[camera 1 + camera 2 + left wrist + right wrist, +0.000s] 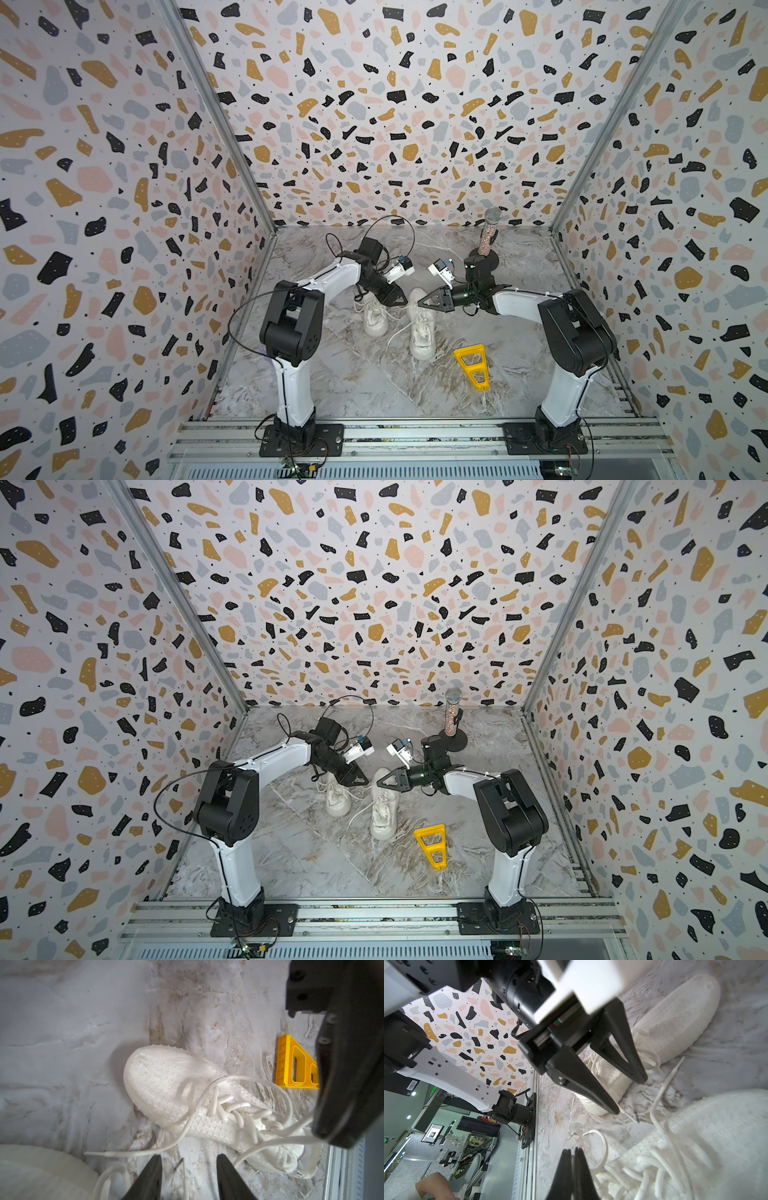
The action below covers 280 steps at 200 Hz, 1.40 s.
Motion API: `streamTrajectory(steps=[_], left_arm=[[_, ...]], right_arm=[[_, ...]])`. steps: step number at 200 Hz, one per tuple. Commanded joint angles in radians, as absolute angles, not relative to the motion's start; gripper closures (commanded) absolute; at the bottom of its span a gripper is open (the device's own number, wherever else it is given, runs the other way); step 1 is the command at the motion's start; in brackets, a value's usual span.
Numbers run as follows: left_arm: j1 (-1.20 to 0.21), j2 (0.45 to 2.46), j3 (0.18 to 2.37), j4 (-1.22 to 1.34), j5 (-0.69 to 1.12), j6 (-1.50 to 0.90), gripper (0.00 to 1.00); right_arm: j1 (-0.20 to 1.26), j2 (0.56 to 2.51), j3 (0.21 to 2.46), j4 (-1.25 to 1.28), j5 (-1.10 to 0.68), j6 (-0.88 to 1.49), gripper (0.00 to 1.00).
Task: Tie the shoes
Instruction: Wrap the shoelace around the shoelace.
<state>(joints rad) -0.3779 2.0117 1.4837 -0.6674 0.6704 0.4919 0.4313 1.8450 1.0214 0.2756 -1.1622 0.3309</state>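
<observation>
Two white shoes lie side by side mid-table in both top views, the left shoe (pixel 375 319) and the right shoe (pixel 422 330), both with loose laces (pixel 397 332). My left gripper (pixel 404 301) hovers between their toe ends and is open; in the left wrist view its fingers (pixel 152 1176) stand apart over the marble, with a thin white strand (pixel 184 1178) lying loose between them. The right shoe (pixel 166 1084) fills that view, its laces (pixel 245 1109) untied. My right gripper (pixel 572 1151) is shut with nothing seen between its tips, beside the right shoe (pixel 716 1136) and a curled lace end (pixel 601 1140).
A yellow triangular frame (pixel 473 365) lies in front of the right shoe. A glittery microphone (pixel 489 232) stands on a black base at the back right. Terrazzo walls close in three sides, and a metal rail (pixel 415 432) runs along the front edge.
</observation>
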Motion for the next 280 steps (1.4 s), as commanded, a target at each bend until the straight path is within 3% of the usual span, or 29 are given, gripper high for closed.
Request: streamTrajectory(steps=[1, 71, 125, 145, 188, 217, 280], left_arm=[[-0.384, 2.042, 1.558, -0.756, 0.687, 0.514, 0.53], [-0.41, 2.19, 1.713, -0.933, 0.663, 0.511, 0.54], [-0.42, 2.267, 1.797, -0.981, 0.682, 0.46, 0.64], [-0.42, 2.275, 1.803, -0.995, 0.689, 0.463, 0.72], [-0.419, 2.22, 1.774, -0.999, 0.682, 0.472, 0.92], [-0.417, 2.154, 1.732, -1.001, 0.696, 0.463, 1.0], [-0.413, 2.001, 1.633, -1.143, 0.729, 0.421, 1.0]], right_arm=[[0.428, 1.815, 1.06, 0.262, -1.166, 0.311, 1.0], [0.427, 1.825, 1.067, 0.27, -1.165, 0.318, 1.0], [0.425, 1.822, 1.064, 0.268, -1.165, 0.317, 1.0], [0.426, 1.819, 1.063, 0.265, -1.163, 0.314, 1.0], [0.426, 1.82, 1.062, 0.257, -1.158, 0.307, 1.0], [0.424, 1.812, 1.064, 0.24, -1.133, 0.3, 1.0], [0.423, 1.803, 1.091, 0.17, -1.073, 0.298, 1.0]])
